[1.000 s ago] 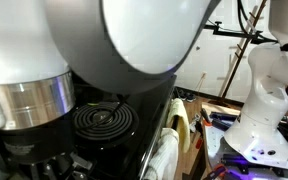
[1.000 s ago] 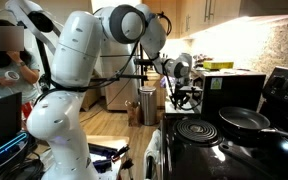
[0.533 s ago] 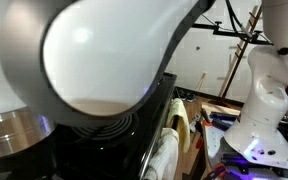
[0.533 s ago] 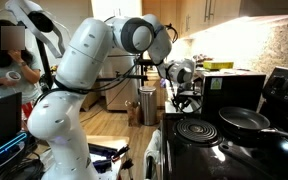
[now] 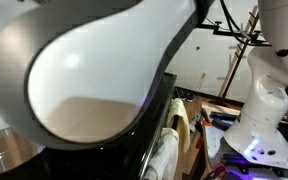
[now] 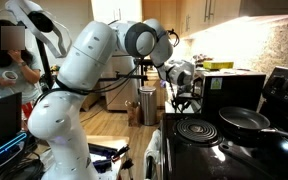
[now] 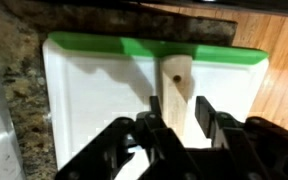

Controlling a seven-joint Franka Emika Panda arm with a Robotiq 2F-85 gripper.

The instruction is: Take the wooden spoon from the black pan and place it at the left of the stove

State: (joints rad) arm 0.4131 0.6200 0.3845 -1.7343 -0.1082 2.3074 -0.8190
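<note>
In the wrist view the wooden spoon (image 7: 176,85), its pale handle end with a small hole, lies over a white cutting board with a green rim (image 7: 94,90). My gripper (image 7: 179,106) straddles the handle. One finger touches it and the other stands a little apart, so the jaws are open. In an exterior view the gripper (image 6: 185,92) hangs beside the stove (image 6: 199,152), away from the empty black pan (image 6: 242,120). In an exterior view my arm (image 5: 94,70) fills most of the picture and hides the pan and spoon.
Speckled granite counter (image 7: 14,85) surrounds the board, with wood floor (image 7: 284,90) past it. The coiled burner (image 6: 194,129) lies in front of the pan. A person (image 6: 9,55) stands far off. My own base (image 5: 259,130) stands beside the stove.
My arm has swung across the close exterior camera and now covers the burner seen earlier. The gripper has shifted slightly toward the counter beside the stove.
</note>
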